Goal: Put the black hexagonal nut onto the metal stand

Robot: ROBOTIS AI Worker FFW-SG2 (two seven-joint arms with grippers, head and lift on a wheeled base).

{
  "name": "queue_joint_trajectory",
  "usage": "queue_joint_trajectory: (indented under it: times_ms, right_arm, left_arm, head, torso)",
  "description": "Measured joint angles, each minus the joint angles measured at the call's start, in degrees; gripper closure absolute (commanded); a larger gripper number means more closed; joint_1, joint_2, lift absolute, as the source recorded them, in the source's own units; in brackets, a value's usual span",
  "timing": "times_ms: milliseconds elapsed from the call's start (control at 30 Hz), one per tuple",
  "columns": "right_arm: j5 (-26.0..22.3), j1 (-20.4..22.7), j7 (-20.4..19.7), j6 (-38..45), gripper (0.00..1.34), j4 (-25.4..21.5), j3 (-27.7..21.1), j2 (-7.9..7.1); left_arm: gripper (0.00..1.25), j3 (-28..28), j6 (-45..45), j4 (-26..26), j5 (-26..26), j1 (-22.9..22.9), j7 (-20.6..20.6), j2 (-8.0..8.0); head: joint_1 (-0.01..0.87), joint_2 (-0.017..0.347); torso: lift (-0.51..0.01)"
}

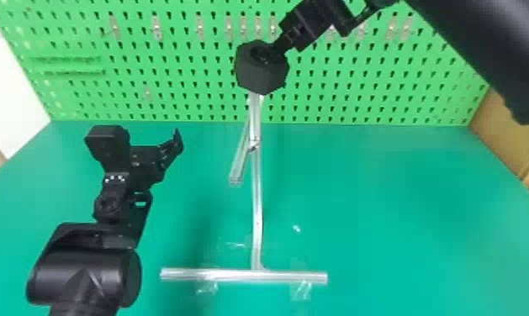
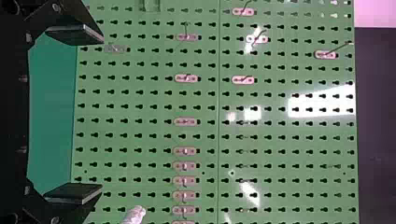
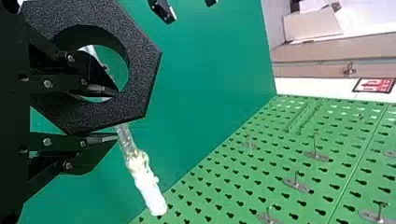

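Lining up the hole matters most here, I'd say. The right gripper (image 3: 116,115) pinches the black hexagonal nut (image 3: 141,70) by its rim, one finger inside the hole and the other outside. In the head view, the nut sits in front of the upper end of the metal stand (image 1: 257,210); whether they touch, I can't tell.

In the right wrist view, the whitish rod end (image 3: 152,196) shows beyond the nut's edge, so the nut looks unthreaded to me. I'd bring the hole round to face that end, then slide it on along the rod's own line, slowly, without twisting. That inner finger takes up room in the opening, so I'd favour the free side and let go only once the rod bears the weight. The left gripper (image 2: 101,114) waits off to its side, fingers spread wide.
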Motion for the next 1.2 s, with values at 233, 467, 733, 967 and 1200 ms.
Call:
queue_joint_trajectory:
  times_ms: [233,467,733,967,1200]
  right_arm:
    - [-0.7,0.5,0.0,-1.1,1.07,1.0,-0.4,0.17]
    - [-1.4,1.2,0.0,-2.8,1.07,2.2,-0.6,0.20]
    - [-2.0,1.6,0.1,-4.2,1.08,3.0,-0.3,0.16]
    - [-2.1,2.0,0.6,-5.3,1.08,3.5,-0.2,0.09]
    - [-2.3,2.3,0.8,-6.0,1.07,4.0,-0.2,0.03]
  left_arm:
    - [0.16,0.0,0.0,0.0,0.0,-0.1,0.0,0.00]
    - [0.16,0.0,0.0,0.0,0.0,-0.1,0.0,-0.02]
    - [0.16,0.0,0.0,0.0,0.1,-0.2,0.0,0.00]
    - [0.16,0.0,0.0,0.0,0.1,-0.2,0.0,-0.01]
    - [0.16,0.0,0.0,0.0,0.2,-0.3,0.0,0.00]
  head:
    - [0.693,0.081]
    - [0.693,0.081]
    - [0.693,0.081]
    - [0.693,0.081]
    - [0.693,0.081]
  torso:
    - [-0.001]
    - [-0.001]
    - [-0.001]
    - [-0.001]
    - [-0.001]
